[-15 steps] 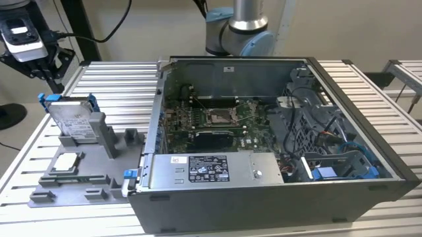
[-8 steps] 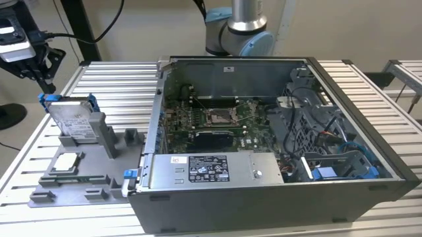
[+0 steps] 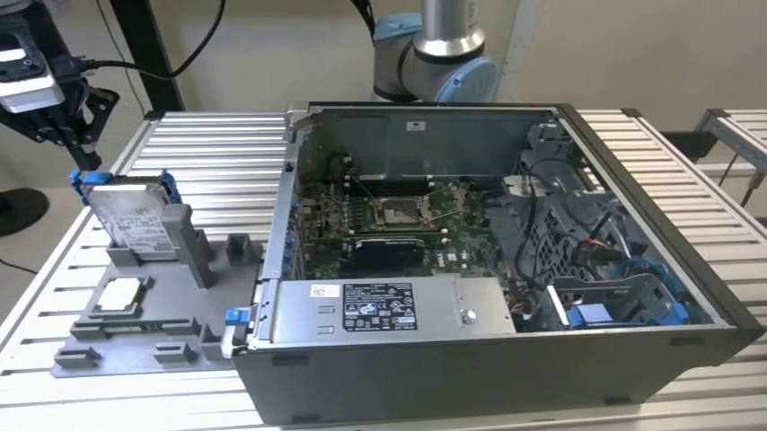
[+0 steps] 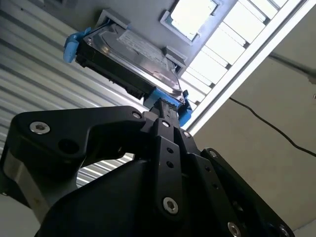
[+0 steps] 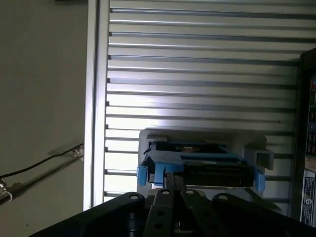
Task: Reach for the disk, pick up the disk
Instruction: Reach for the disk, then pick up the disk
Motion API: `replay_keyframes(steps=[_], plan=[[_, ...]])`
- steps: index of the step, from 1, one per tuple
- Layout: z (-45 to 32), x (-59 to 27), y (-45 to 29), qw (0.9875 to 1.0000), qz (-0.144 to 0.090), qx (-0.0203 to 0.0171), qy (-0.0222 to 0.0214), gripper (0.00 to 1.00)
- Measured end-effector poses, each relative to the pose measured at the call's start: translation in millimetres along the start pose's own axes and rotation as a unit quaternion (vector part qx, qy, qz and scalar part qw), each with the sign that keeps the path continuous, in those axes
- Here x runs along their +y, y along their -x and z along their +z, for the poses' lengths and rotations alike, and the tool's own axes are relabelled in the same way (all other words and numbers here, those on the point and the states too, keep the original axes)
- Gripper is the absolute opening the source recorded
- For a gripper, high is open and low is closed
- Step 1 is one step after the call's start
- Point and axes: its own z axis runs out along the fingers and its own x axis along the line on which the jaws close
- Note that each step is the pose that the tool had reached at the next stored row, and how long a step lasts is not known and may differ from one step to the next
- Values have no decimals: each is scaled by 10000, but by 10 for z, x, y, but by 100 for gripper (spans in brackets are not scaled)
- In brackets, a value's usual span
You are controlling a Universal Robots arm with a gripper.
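Disk (image 3: 129, 215) standing on a short edge in the grey fixture (image 3: 144, 310) on the slatted bench (image 3: 204, 148), beside the open computer case (image 3: 504, 359). Its long axis rises steeply, leaning toward the exterior view's left, with the labelled face toward the camera. The gripper (image 3: 72, 157) is at the upper blue-bracket end, apparently touching it; it is clenched, not released.

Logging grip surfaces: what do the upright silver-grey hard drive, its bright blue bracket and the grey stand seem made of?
Silver-grey hard drive: metal, dull sheen catching the light. Bright blue bracket: probably moulded plastic, even saturated colour, slight gloss. Grey stand: matte, uniform grey, likely plastic, though painted metal is possible.
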Motion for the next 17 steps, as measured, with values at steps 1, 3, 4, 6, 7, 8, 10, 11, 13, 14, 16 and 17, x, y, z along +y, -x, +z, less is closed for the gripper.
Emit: replay_keyframes(steps=[1,3,4,6,7,8,10,11,13,14,16,17], plan=[[0,0,0,10000,0,0,0,0],[0,0,0,10000,0,0,0,0],[0,0,0,10000,0,-1,0,0],[0,0,0,10000,-10,0,0,0],[0,0,0,10000,-29,1,0,0],[0,0,-1,10000,-56,2,0,0],[0,0,-1,9999,-131,5,-1,0],[0,0,-1,9998,-176,7,-2,0],[0,0,-2,9996,-278,11,-5,0],[0,0,-2,9994,-332,13,-7,0],[0,0,-2,9990,-442,17,-9,0],[0,0,-2,9988,-488,18,-9,0]])
